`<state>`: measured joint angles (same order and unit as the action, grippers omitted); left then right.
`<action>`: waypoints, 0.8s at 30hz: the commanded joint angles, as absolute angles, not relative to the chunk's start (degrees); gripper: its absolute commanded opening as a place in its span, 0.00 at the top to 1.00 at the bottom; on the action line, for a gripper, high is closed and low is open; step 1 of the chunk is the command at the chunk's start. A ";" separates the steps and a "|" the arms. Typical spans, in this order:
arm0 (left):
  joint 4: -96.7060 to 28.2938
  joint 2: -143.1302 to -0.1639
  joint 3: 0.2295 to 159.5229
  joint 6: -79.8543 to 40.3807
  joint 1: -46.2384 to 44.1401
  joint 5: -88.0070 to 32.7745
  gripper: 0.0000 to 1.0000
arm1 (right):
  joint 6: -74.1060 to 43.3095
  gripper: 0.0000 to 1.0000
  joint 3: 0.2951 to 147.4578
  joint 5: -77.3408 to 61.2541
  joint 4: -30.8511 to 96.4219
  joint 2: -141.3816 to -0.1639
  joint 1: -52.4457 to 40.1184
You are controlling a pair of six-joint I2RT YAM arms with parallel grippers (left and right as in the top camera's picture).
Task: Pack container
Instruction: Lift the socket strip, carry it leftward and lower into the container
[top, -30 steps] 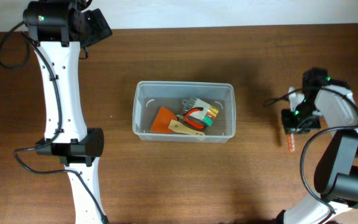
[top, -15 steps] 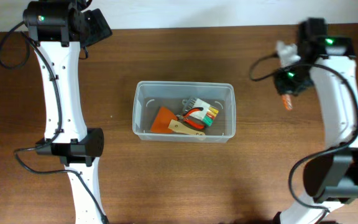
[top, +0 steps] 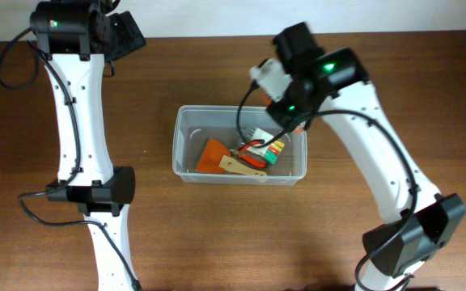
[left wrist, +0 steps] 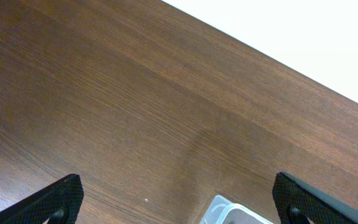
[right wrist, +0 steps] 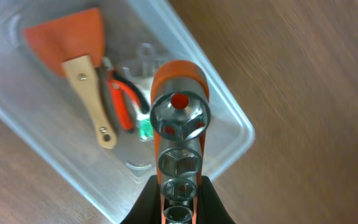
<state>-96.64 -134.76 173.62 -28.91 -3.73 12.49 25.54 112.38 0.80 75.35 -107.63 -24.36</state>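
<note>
Container [top: 209,109] is sitting at the middle of the table [top: 217,242], its long sides running left to right. Your right arm is reaching over its far right corner. An orange scraper [top: 211,153] with a wooden handle and red-handled pliers [top: 253,149] are lying loose on its floor, around the middle.

Your right gripper [right wrist: 178,188] is clamping an orange socket tool [right wrist: 180,112] by its lower body. The tool's steel sockets are pointing at the wrist camera, and it is hanging above the wall nearest that corner. Your left gripper [left wrist: 182,196] is hovering well back over bare wood with its fingers spread wide and nothing between them. Only a corner of the container is peeking into the bottom of that view.

Judging by the clear, thin walls, you are dealing with a light, slightly flexible tub that is likely slick on its flat faces and prone to sliding if nudged. If you are needing to steady it, pinching the thicker rim midway along an end wall looks safest, because the corners are rounded. You are looking at a rigid tool, so it should be dropping in cleanly beside the other tools.
</note>
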 commanded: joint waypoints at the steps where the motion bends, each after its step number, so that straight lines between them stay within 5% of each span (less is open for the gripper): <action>1: -96.66 -133.38 174.25 -28.38 -3.68 12.91 0.01 | 31.27 0.94 113.43 0.67 74.81 -107.48 -26.76; 24: -96.66 -133.38 174.25 -28.38 -3.70 12.91 0.01 | 36.12 0.86 111.61 -3.88 74.15 -115.28 -26.57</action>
<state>-96.64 -134.76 173.62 -28.91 -3.73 12.49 34.26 112.29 -2.68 74.43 -114.56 -26.72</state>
